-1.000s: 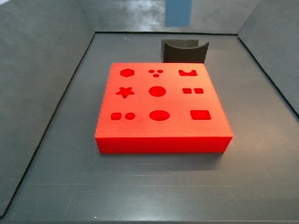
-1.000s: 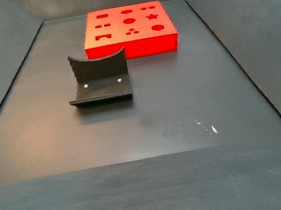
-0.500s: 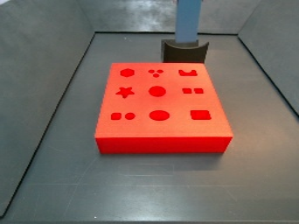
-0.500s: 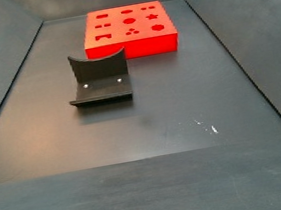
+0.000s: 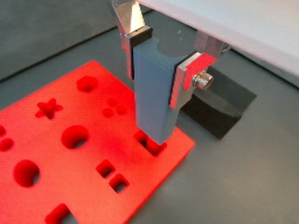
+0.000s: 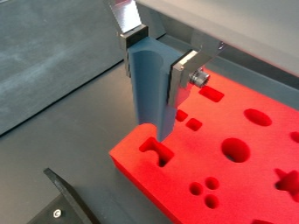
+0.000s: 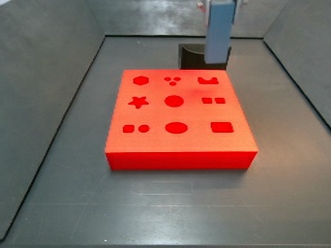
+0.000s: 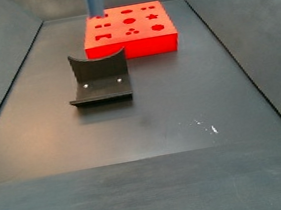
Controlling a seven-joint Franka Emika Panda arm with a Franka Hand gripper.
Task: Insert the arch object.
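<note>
1. Fixture [image 8: 99, 78] stands on the dark worktop [image 8: 172, 112], nearest in a side view, well apart from the board.
2. Red board [image 8: 131, 46] lies flat beyond it, shaped holes on top.
3. Arch object [image 6: 152, 87], a tall blue-grey piece, hangs upright over the board's corner nearest the fixture. Its lower end is right over the arch-shaped hole [image 6: 152, 150]; contact unclear.
4. Gripper [image 6: 160, 55] is above the board, silver fingers [image 5: 191, 74] pinching the arch object's upper part from both sides.
</note>
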